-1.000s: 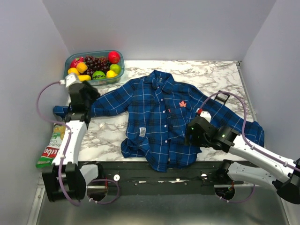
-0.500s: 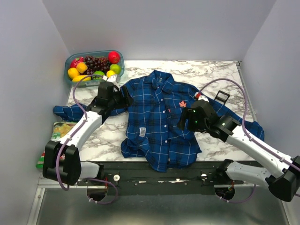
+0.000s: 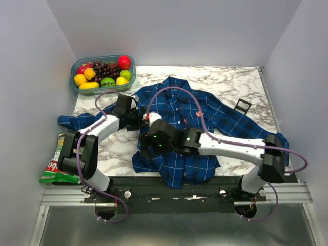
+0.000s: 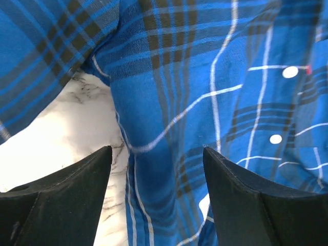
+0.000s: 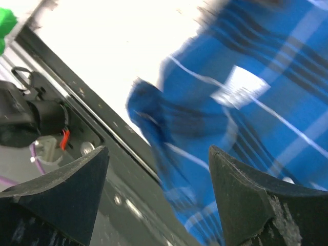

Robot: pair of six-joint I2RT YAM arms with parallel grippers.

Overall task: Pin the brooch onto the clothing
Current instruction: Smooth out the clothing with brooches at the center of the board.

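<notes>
The brooch [image 3: 199, 114] sits on the shirt [image 3: 220, 120] chest. It looks tiny, light and prickly, so pinch its edges. The shirt looks soft and floppy. The left gripper [image 4: 155, 154] and right gripper [image 5: 158, 154] are wide apart, holding nothing.

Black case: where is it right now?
Top view, right side: the black case lies on the marble table, just beyond the shirt sleeve on that side.

Snack bag [image 3: 53, 165]: white lettering on a red band across the green-and-white pack; letters too small to read with certainty.
White tag [image 5: 241, 86] sewn on the plaid shirt [image 5: 277, 46]: blurred, no print can be made out.
Elsewhere: no readable text, number or sign.
</notes>
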